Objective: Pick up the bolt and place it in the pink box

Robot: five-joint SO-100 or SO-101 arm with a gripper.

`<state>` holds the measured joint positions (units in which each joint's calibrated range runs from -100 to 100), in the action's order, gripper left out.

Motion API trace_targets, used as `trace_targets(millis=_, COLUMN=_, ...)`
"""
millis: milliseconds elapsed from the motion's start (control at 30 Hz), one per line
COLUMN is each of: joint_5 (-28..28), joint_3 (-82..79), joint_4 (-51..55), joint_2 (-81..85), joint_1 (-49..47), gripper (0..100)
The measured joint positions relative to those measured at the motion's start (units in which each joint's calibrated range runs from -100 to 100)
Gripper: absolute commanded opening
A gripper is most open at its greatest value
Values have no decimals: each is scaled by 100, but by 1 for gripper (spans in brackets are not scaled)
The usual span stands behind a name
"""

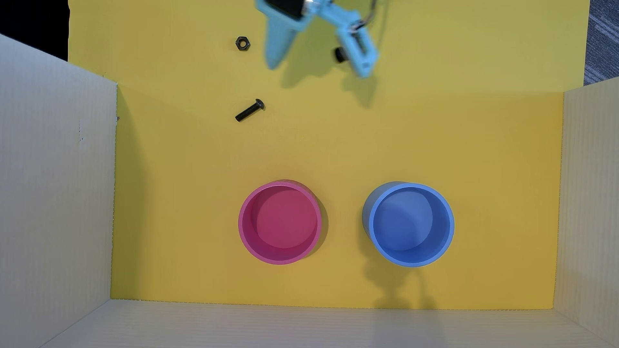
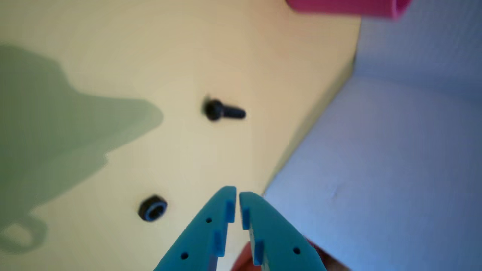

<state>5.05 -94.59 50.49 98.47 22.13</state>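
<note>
Black and threaded, the bolt lies flat on the yellow counter, ahead of the end effector and untouched — in the wrist view it sits beyond the teal fingertips, which are nearly together with a thin gap and nothing between them. A black hex nut rests just beside the end effector. Farther ahead stands the pink box, the blue container next to it. Pale corrugated walls enclose the surface.
</note>
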Motion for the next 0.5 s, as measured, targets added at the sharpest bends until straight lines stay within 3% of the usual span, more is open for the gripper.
trace_targets(millis=500, joint_5=454, joint_3=0, joint_4=-17, joint_2=0, joint_1=124, gripper=5)
